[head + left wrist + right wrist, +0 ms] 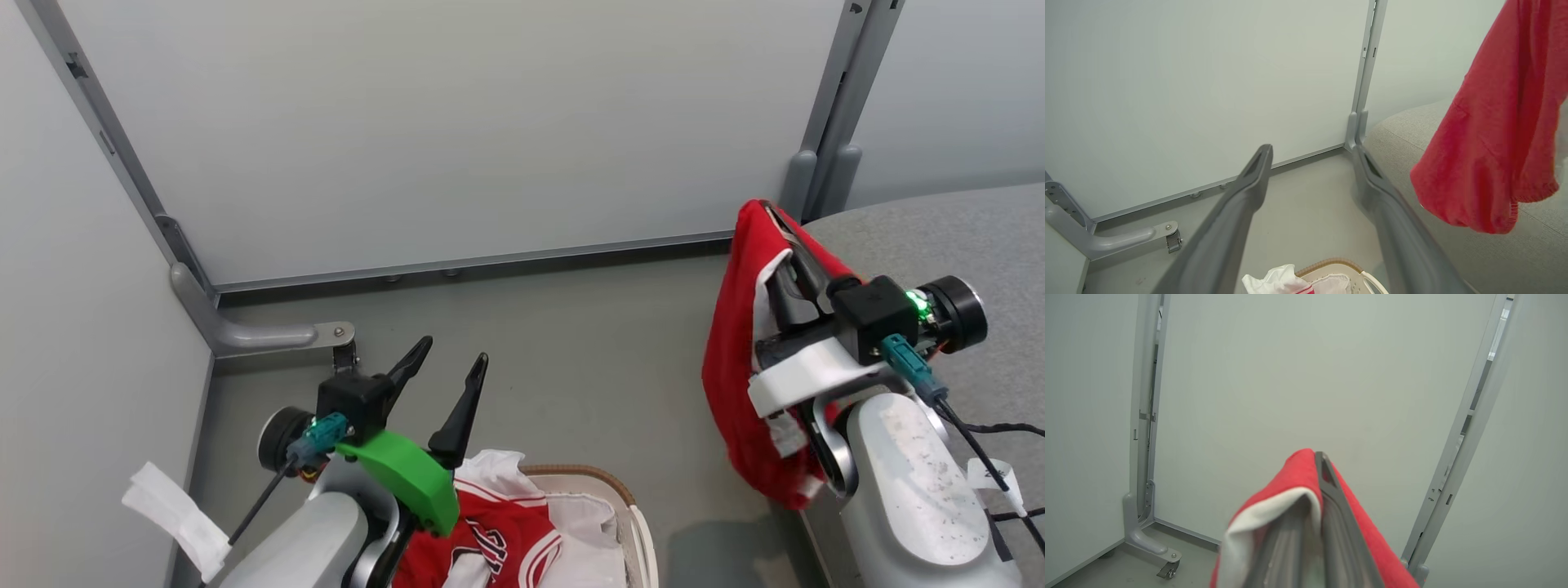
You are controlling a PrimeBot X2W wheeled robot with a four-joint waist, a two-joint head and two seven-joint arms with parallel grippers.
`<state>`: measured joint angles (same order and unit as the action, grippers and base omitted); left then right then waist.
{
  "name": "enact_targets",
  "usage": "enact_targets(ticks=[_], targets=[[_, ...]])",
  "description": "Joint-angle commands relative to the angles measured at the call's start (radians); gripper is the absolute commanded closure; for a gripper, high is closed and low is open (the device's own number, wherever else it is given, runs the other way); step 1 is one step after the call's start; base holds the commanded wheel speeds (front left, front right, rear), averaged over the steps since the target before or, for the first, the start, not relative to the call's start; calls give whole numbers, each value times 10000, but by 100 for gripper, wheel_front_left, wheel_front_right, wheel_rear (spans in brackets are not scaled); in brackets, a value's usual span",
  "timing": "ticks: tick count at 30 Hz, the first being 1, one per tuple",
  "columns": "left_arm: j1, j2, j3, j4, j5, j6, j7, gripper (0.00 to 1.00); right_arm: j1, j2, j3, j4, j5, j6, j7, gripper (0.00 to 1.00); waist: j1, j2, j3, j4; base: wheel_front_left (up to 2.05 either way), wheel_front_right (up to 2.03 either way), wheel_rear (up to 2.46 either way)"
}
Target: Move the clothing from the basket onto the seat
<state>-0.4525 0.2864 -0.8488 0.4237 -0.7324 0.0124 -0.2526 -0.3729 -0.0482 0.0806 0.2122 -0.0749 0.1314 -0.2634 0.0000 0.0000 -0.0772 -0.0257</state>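
Clothing [727, 367] hangs clamped in right tool [1318, 457] beside the seat [980, 245]; left tool [453, 351] apart near basket [630, 500]

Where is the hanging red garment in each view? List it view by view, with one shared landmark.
Head view: red garment, right of centre, draped over the right gripper.
Left wrist view: garment upper right, before the seat.
Right wrist view: garment bottom centre, over the fingers.
Shared landmark: grey partition foot with caster.

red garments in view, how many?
2. One red garment hangs from the shut right gripper at the seat's edge. One red jersey lies in the basket. More may be buried beneath it.
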Motion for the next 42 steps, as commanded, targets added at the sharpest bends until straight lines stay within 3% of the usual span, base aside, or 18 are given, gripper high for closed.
enact_targets(ticks=[1,19,29,35,42], targets=[[327,-65,125,-133,0,71,-65,0,201,-38,-130,-53,71,-14,-21,100,0,0,21,-23,0,0,0],[1585,-302,841,-1132,636,350,-119,0,245,-41,-373,111,231,-14,-21,100,0,0,197,-449,0,0,0],[1745,-564,1237,-1479,1227,332,-119,0,91,-39,-553,-16,-345,-14,-21,100,0,0,746,-2210,0,0,0],[1647,-757,1433,-1418,1634,119,-120,0,-31,-32,-689,-173,-561,-14,-21,100,0,0,1126,-3526,0,0,0],[1500,-979,1529,-1246,2075,-122,-120,0,50,-30,-862,-206,-591,-14,-22,100,0,0,1358,-4518,0,0,0]])
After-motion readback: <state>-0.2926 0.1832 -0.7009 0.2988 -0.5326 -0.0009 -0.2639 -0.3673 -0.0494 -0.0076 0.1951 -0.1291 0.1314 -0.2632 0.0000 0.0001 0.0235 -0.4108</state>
